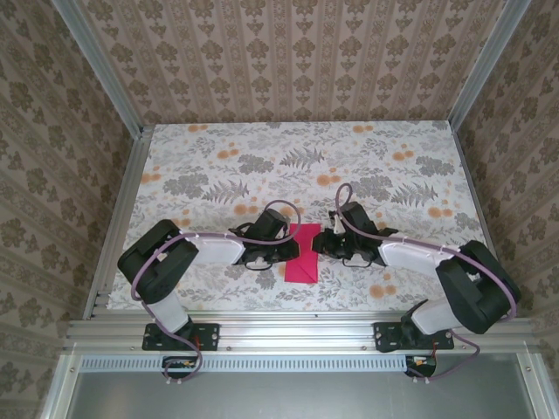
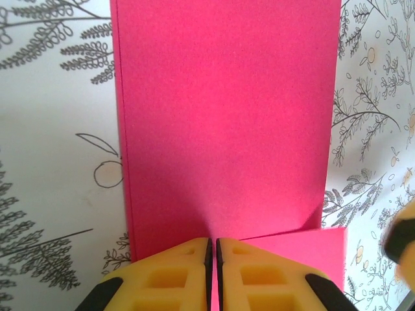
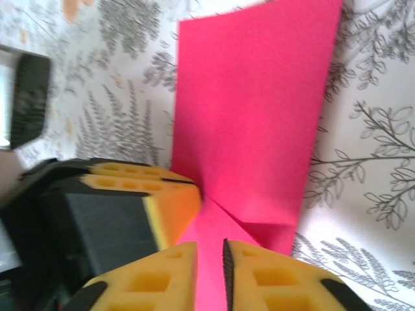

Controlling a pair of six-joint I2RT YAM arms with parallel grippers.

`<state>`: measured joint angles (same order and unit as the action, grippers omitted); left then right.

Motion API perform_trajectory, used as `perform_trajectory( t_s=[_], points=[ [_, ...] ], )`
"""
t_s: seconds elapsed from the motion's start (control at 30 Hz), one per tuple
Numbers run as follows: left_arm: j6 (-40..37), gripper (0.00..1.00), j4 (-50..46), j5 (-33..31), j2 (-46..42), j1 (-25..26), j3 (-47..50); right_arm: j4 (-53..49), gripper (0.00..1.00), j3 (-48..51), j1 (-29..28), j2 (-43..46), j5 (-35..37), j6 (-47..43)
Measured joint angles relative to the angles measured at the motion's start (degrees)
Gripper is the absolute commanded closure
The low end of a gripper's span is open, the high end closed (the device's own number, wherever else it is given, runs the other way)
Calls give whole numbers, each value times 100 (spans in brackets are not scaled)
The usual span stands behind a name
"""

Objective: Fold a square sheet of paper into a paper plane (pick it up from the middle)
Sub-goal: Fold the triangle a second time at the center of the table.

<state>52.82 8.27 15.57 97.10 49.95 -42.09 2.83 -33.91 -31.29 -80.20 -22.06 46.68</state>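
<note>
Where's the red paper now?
In the top view, the thin magenta-red paper sheet sits front-centre on the floral table, between left claw and right claw.

left tool (image 2: 213, 251): pinched closed | right tool (image 3: 210, 254): pinched, slim gap

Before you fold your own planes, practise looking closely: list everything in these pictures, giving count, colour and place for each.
sheet of paper: one, magenta-red, near the middle of the table, partly hidden by the grippers
tablecloth: one, white with grey ferns and orange flowers, covering the table
wallpapered walls: three, beige patterned, at the left, back and right
aluminium frame: one, silver, along the near edge and up the corners
cables: two, lilac, one looping along each arm
left arm: one, black and white, near left
right arm: one, black and white, near right
left gripper: one, yellow fingers, shut on the sheet
right gripper: one, yellow fingers, close together with the sheet between them
</note>
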Motion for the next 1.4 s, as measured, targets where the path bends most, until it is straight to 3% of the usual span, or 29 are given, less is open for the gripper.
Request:
perform_trajectory(
  t_s=[0.1, 0.37, 0.57, 0.8, 0.97, 1.1, 1.4],
  points=[
    [0, 87, -9, -2, 0, 0, -2, 232, 89, 2, -7, 74, -236, 17],
    [-2, 87, -37, -17, 0, 0, -17, 568, 89, 146, -103, -431, -800, 116],
    [-7, 87, -61, -24, 0, 0, -24, 734, 88, 339, -101, -916, -839, 133],
    [-66, 87, -151, -63, -15, 24, -46, 824, 79, 426, -83, -920, -826, 151],
    [-105, 87, -181, -83, -22, 26, -46, 201, 65, 426, -46, -195, -501, 7],
    [-111, 87, -199, -81, -22, 26, -57, -188, 62, 332, 118, 245, -153, -162],
    [-160, 87, -234, -81, -22, 28, -76, -466, 60, -313, 199, -595, 7, -435]
  ],
)
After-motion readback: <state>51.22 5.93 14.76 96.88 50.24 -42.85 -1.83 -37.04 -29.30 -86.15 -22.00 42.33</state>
